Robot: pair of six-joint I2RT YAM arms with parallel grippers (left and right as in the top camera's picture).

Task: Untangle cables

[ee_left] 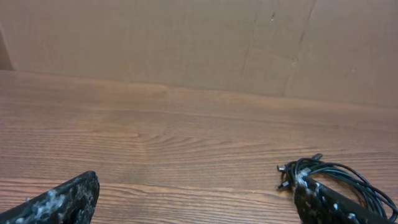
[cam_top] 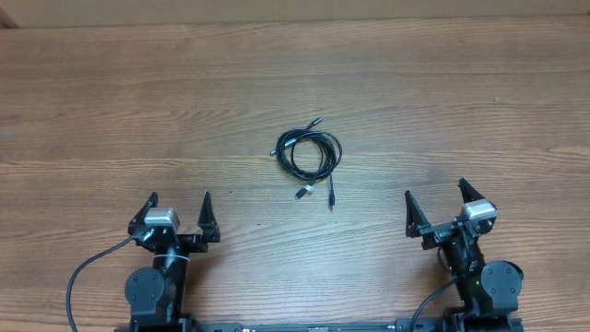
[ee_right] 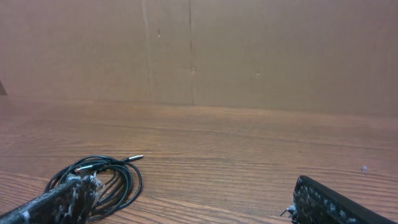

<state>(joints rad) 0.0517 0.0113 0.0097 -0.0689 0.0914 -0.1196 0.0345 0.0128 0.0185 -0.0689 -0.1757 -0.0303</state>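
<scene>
The cables (cam_top: 310, 153) lie in one tangled black coil at the middle of the wooden table, with silver plug ends sticking out at its top and bottom. In the left wrist view the cables (ee_left: 348, 177) show at the lower right, partly behind one finger. The right wrist view has the cables (ee_right: 115, 177) at its lower left. My left gripper (cam_top: 179, 207) is open near the front left edge, well short of the coil. My right gripper (cam_top: 435, 195) is open at the front right, also apart from it. Nothing is between either pair of fingers.
A brown cardboard wall (ee_right: 249, 56) stands behind the table's far edge. Thick black wires (cam_top: 83, 277) run from the arm bases at the front edge.
</scene>
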